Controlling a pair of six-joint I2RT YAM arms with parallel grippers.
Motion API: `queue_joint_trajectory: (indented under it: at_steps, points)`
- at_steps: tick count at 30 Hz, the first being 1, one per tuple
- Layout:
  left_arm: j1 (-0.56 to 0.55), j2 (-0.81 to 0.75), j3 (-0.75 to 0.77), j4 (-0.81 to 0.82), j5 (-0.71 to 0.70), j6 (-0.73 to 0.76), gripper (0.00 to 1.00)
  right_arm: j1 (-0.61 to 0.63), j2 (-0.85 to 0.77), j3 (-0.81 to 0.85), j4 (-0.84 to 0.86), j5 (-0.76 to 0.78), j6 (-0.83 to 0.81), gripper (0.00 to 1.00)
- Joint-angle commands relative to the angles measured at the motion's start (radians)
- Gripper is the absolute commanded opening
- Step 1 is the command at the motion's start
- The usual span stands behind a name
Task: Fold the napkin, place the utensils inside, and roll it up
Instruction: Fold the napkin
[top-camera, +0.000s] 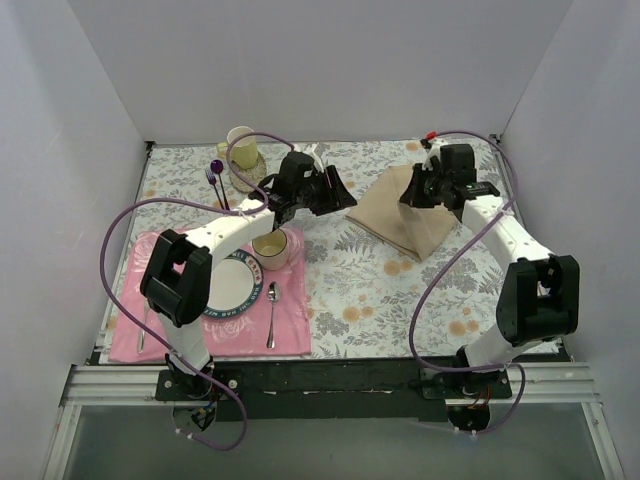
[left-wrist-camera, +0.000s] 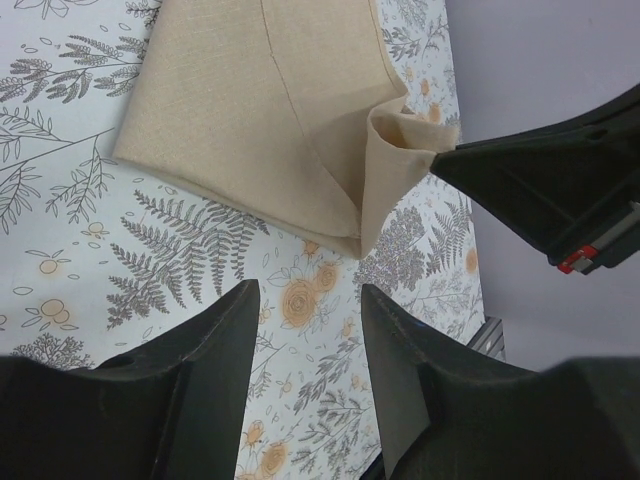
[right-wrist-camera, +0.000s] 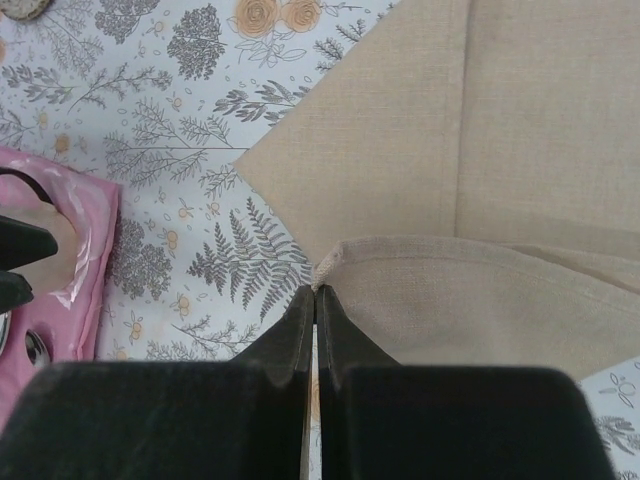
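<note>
No words, labels, brands or numbers can be read anywhere; marks on the blue-rimmed round white plate (top-camera: 256, 299) are too small to tell.

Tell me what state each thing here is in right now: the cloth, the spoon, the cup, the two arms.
Napkin: partly folded on the tablecloth, one corner pinched and lifted.
Right arm: jaws shut on the napkin's corner.
Left arm: jaws open, empty, over the tablecloth beside the napkin.
Spoon: lying flat on the pink placemat, untouched.
Beige cup: upright.
</note>
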Motion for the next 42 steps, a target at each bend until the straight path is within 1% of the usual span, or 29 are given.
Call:
queue_joint_trajectory:
  at_steps: [1, 9, 19, 24, 42]
  points:
    - [0.010, -0.081, -0.015, 0.020, 0.014, -0.002, 0.44, 0.035, 0.068, 0.089, 0.005, -0.038, -0.062, 0.01]
    - [0.020, -0.090, -0.024, 0.015, 0.012, 0.004, 0.44, 0.064, 0.173, 0.157, -0.025, -0.092, -0.083, 0.01]
    - [0.023, -0.082, -0.029, 0.013, 0.006, 0.004, 0.44, 0.115, 0.302, 0.240, -0.045, -0.071, -0.096, 0.01]
    - [0.026, -0.073, -0.024, 0.009, 0.008, 0.004, 0.44, 0.121, 0.335, 0.264, -0.030, -0.031, -0.079, 0.01]
    - [0.026, -0.064, -0.035, 0.009, 0.008, 0.003, 0.44, 0.163, 0.444, 0.316, 0.031, -0.055, -0.019, 0.01]
